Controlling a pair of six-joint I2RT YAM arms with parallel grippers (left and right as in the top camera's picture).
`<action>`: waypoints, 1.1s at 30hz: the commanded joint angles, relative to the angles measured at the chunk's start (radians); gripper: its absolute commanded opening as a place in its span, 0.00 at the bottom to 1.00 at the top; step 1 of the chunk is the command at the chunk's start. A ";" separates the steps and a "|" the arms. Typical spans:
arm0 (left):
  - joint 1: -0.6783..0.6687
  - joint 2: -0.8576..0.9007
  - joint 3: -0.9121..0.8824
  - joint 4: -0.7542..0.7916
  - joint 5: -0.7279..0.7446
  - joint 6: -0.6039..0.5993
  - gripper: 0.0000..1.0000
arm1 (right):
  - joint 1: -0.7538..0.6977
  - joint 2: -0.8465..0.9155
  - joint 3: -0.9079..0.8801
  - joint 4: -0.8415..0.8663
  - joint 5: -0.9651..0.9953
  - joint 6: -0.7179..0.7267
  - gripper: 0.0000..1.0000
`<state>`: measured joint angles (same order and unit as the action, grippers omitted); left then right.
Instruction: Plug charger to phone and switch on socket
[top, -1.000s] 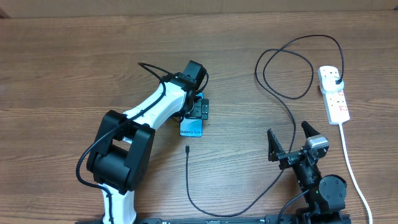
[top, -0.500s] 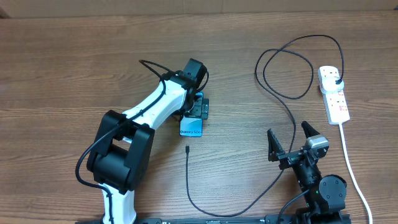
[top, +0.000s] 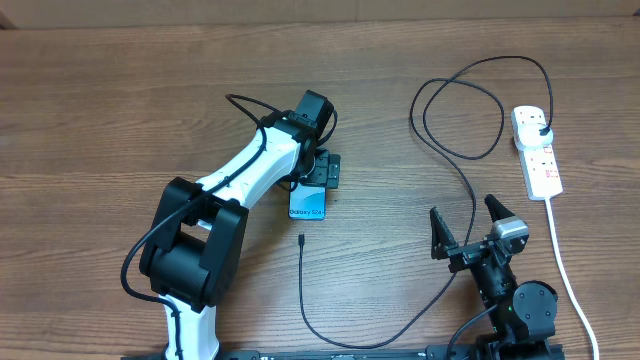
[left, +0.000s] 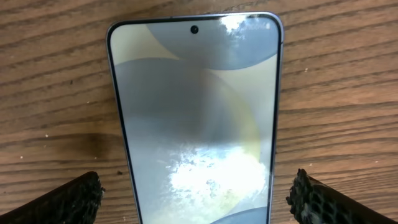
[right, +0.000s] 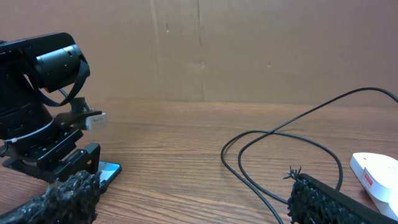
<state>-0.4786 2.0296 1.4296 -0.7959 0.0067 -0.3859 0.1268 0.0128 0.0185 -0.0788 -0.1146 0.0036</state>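
The left gripper (top: 320, 172) hung over the phone (top: 308, 205), its jaws spread wide to either side and gripping nothing. The phone lay screen-up on the table (top: 120, 100), near the middle. The charger (top: 303, 290) had its small tip just at 6 o'clock of the phone, not touching it, and its plug sat in the power strip (top: 537, 160) at 3 o'clock. At 4 o'clock, the right gripper (top: 461, 206) stood wide open and empty.

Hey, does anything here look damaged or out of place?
Nothing stands out. The phone lies flat, screen unbroken; the black cable loops loosely, its tip free near the phone; the power strip looks intact.
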 joint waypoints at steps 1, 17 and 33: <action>-0.006 0.013 0.012 0.003 0.011 0.003 1.00 | 0.005 -0.009 -0.010 0.005 0.012 -0.005 1.00; -0.007 0.013 0.012 0.019 0.009 -0.035 1.00 | 0.005 -0.009 -0.010 0.005 0.012 -0.005 1.00; -0.007 0.013 0.009 0.045 -0.010 -0.044 1.00 | 0.005 -0.009 -0.010 0.005 0.012 -0.005 1.00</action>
<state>-0.4786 2.0296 1.4296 -0.7544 0.0071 -0.4164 0.1268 0.0128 0.0185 -0.0788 -0.1143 0.0032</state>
